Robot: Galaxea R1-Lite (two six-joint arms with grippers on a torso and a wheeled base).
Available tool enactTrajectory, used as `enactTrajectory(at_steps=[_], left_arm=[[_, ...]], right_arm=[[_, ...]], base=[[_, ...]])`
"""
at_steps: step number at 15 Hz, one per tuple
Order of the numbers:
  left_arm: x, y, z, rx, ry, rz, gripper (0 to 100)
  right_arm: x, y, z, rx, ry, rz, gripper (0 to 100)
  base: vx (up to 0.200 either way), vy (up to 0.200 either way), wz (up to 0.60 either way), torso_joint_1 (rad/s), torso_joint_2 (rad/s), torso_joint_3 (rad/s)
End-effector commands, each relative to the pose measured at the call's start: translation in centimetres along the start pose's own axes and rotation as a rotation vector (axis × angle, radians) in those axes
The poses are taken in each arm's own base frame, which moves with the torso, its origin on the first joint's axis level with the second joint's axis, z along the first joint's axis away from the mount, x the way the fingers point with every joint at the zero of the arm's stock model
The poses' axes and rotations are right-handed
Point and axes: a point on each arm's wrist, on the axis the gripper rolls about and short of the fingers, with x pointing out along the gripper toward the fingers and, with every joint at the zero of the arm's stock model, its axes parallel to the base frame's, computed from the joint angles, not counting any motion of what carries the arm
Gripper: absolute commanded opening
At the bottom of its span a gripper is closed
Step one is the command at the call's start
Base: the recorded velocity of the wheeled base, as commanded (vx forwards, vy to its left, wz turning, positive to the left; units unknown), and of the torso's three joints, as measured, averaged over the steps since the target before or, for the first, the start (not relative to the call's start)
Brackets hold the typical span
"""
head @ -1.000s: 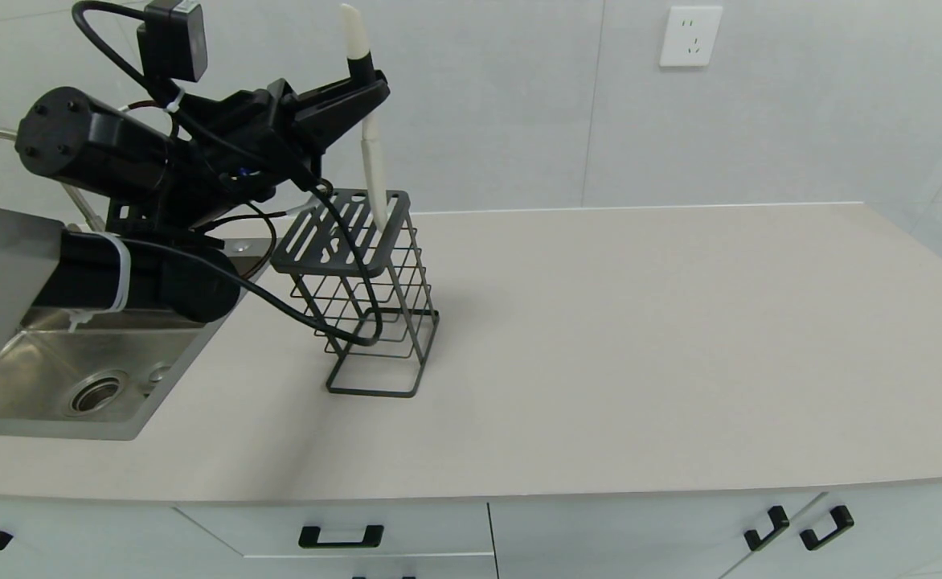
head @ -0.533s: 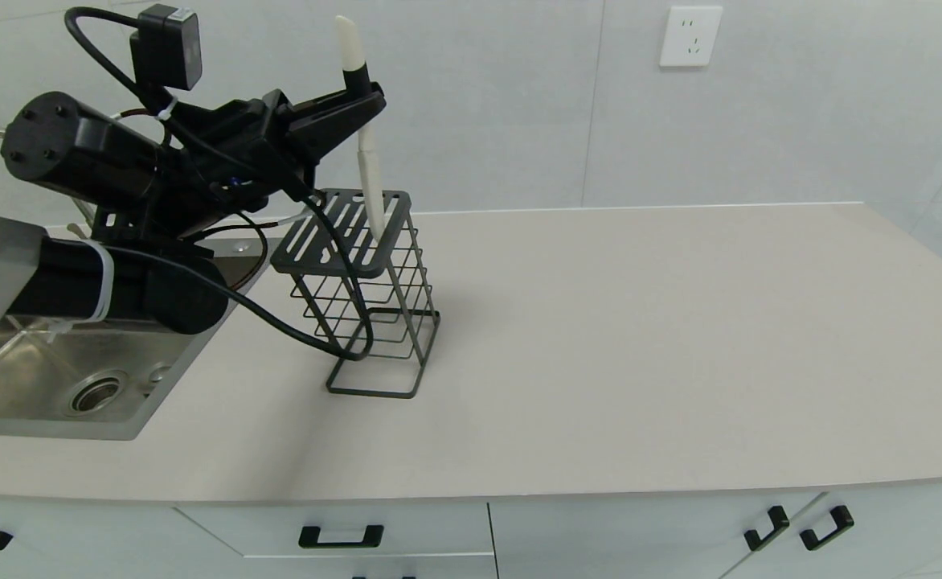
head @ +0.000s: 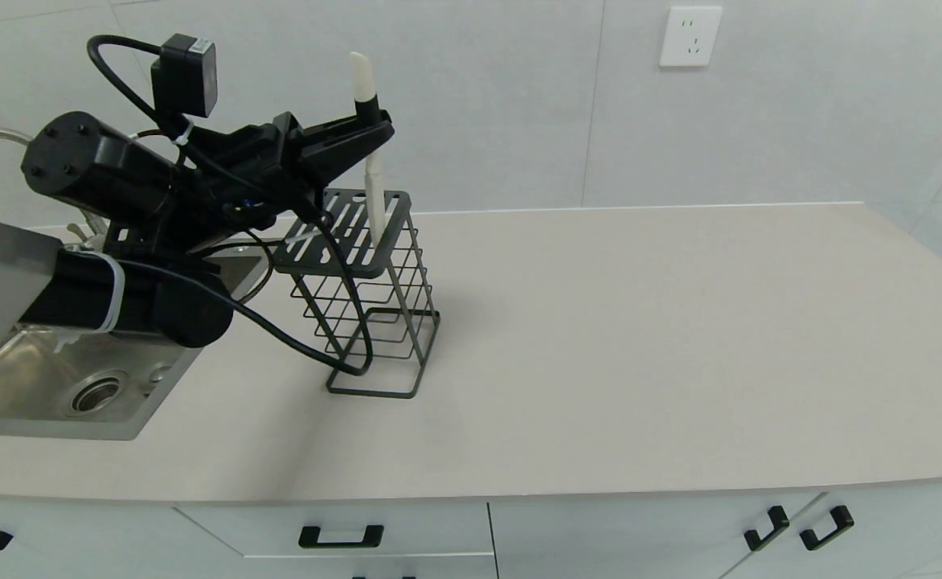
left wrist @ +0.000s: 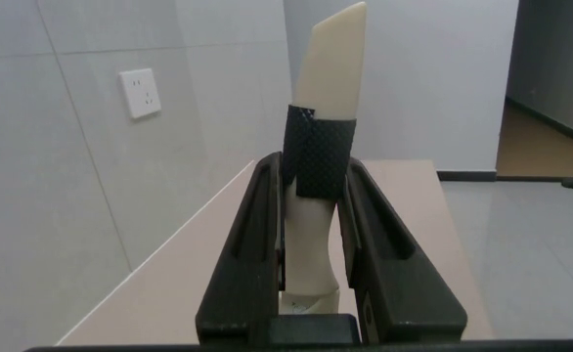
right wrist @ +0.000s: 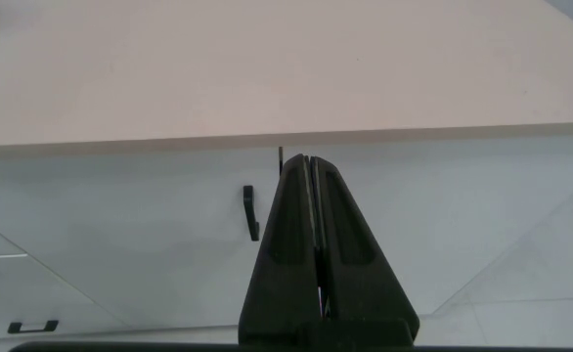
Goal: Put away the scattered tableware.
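Shows the left end effector (head: 370,133) clamped on a white utensil (head: 361,76), upright over the wire rack (head: 310,259), lower end through a slot in the rack's top. Appears mid-insertion: seated partway, yet to be released. Sits lower in the rack than a second ago. Shows the right end effector (right wrist: 314,196) closed and empty, well apart from the rack, beyond the tabletop (head: 640,338) edge.
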Motion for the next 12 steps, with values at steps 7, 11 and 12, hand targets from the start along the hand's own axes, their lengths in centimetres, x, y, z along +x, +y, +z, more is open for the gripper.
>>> enactTrajectory(at_steps=[7, 11, 12], left_arm=[[-0.60, -0.36, -1.67, -0.026, 0.030, 0.015, 0], [-0.60, -0.36, -1.67, -0.017, 0.029, 0.017, 0], [-0.85, -0.26, -1.78, -0.013, 0.032, 0.026, 0]], right_arm=[[0.01, 0.00, 0.01, -0.001, 0.000, 0.000, 0], [0.01, 0.00, 0.01, -0.001, 0.000, 0.000, 0], [0.01, 0.00, 0.01, -0.001, 0.000, 0.000, 0]], base=[[0.000, 0.000, 0.00, 0.000, 0.00, 0.000], [0.000, 0.000, 0.00, 0.000, 0.00, 0.000], [0.000, 0.000, 0.00, 0.000, 0.00, 0.000]])
